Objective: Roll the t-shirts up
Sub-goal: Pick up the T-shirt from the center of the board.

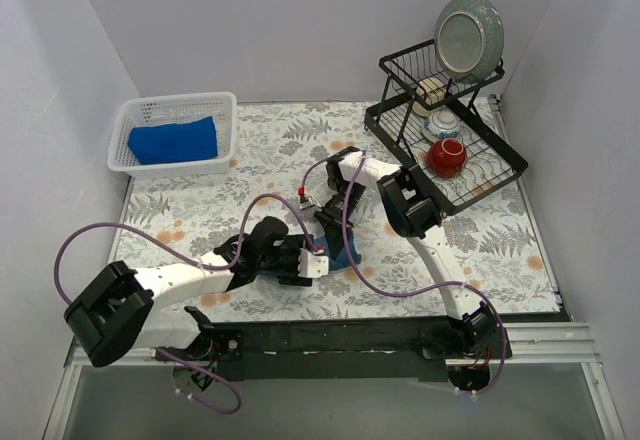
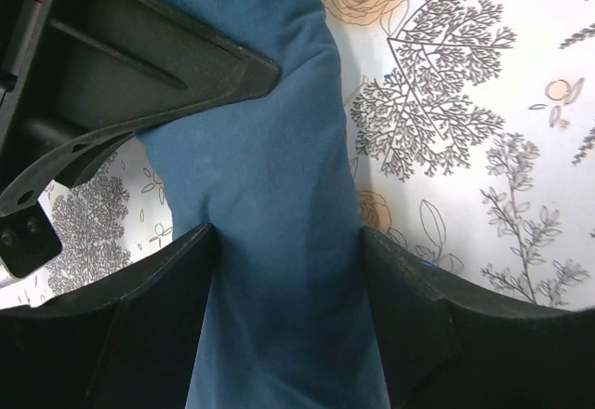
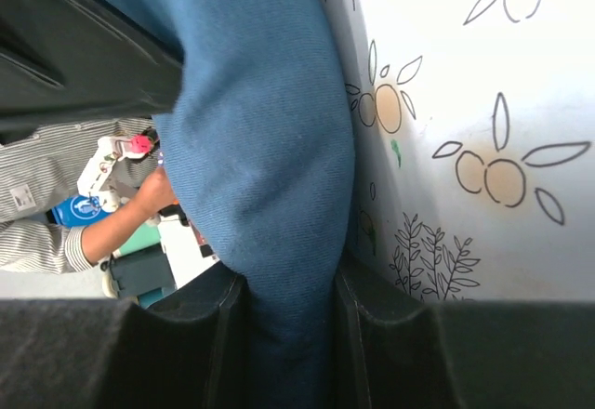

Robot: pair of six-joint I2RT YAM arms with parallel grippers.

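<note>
Right hand (image 3: 290,283) grips dark-blue tee (image 2: 270,149); dish rack (image 1: 385,132) near

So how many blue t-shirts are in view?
2. A royal-blue t-shirt lies in the white basket, far left; a darker blue t-shirt is mid-table, gripped by the right gripper. Others may be hidden.

The floral counter (image 1: 270,150) carries a white basket (image 1: 170,168) at far left and a black rack (image 1: 490,175) at far right. A dark-blue tee (image 1: 347,254) lies near the middle.
</note>
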